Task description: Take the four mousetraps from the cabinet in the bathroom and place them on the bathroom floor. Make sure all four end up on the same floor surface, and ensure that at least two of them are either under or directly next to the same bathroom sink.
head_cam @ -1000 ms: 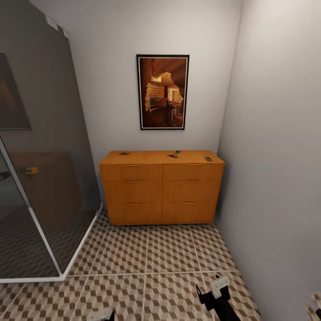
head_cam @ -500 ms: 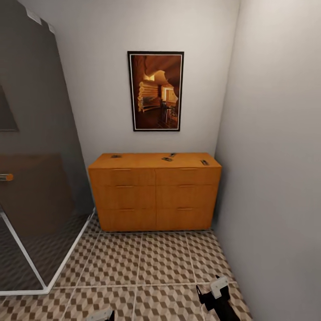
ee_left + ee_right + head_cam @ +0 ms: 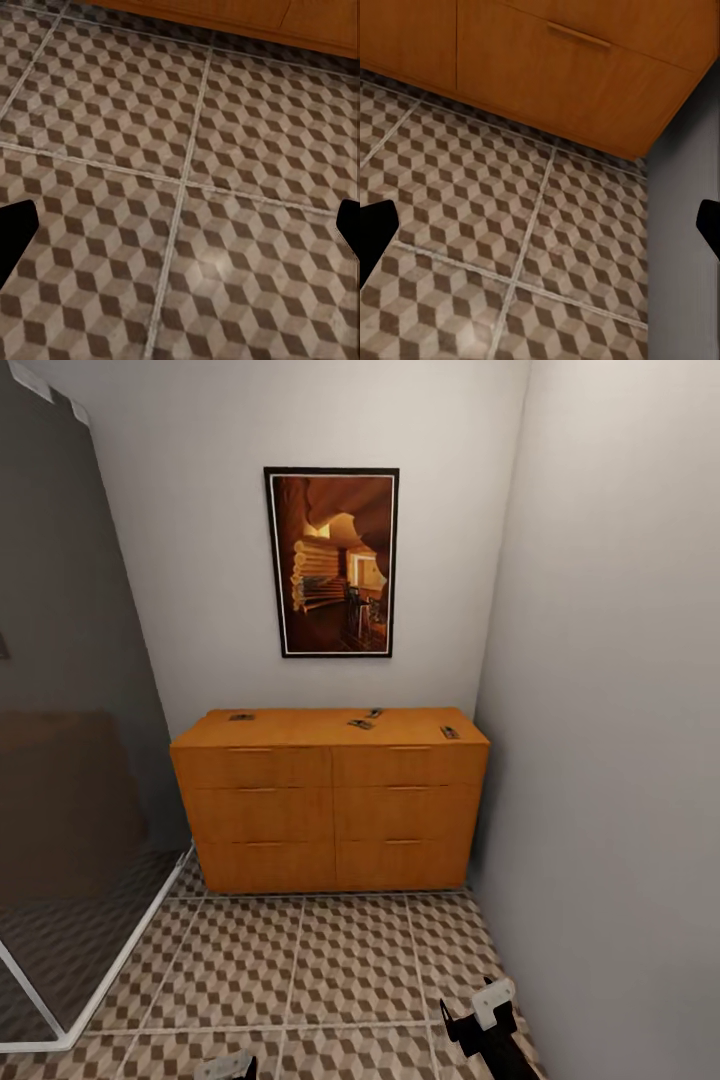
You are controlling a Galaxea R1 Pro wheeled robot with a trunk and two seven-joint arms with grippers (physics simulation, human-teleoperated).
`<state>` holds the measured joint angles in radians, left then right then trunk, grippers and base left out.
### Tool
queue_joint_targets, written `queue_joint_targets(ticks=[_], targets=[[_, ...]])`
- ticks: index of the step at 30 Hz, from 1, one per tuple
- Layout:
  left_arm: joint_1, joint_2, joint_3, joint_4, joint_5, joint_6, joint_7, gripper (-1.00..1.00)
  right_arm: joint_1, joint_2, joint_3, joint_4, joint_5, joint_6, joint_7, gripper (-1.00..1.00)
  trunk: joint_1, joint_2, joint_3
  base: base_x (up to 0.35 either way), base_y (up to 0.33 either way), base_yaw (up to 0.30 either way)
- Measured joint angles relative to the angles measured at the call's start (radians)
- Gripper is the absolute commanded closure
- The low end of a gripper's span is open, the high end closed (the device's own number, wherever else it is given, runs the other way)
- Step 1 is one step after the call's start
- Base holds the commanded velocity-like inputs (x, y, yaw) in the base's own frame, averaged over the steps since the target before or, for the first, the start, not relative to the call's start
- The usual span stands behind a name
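Right black gripper [image 3: 487, 1015], lower right of frame: fingers spread wide, empty, above cube-patterned brown-beige tiled floor [image 3: 340, 970]. Four small brown wooden mousetraps [image 3: 360, 724] atop orange-brown wooden drawer cabinet [image 3: 330, 810], frame centre.

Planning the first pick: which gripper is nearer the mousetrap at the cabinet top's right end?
Right. The right gripper sits low, almost straight below that mousetrap; the left gripper is low too, but further left. Both remain far from the cabinet.

free: bathroom floor [image 3: 330, 960] before cabinet [image 3: 330, 810] | blocked: right wall [image 3: 620, 760], left shower glass [image 3: 70, 810]
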<state>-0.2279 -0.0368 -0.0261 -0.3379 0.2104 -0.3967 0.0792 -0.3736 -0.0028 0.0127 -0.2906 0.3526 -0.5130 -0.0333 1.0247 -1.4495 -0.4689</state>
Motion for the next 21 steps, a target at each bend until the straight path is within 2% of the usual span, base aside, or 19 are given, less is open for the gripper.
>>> queue_joint_targets(ticks=[7,21], targets=[[0.000,0.000,0.000,0.000,0.000,0.000,0.000,-1.00,0.000,0.000,0.000,0.000,0.000,0.000,0.000,-1.00,0.000,0.000,0.000,0.183,-0.111,0.000],[0.000,0.000,0.000,0.000,0.000,0.000,0.000,-1.00,0.000,0.000,0.000,0.000,0.000,0.000,0.000,-1.00,0.000,0.000,0.000,0.208,-0.009,0.000]])
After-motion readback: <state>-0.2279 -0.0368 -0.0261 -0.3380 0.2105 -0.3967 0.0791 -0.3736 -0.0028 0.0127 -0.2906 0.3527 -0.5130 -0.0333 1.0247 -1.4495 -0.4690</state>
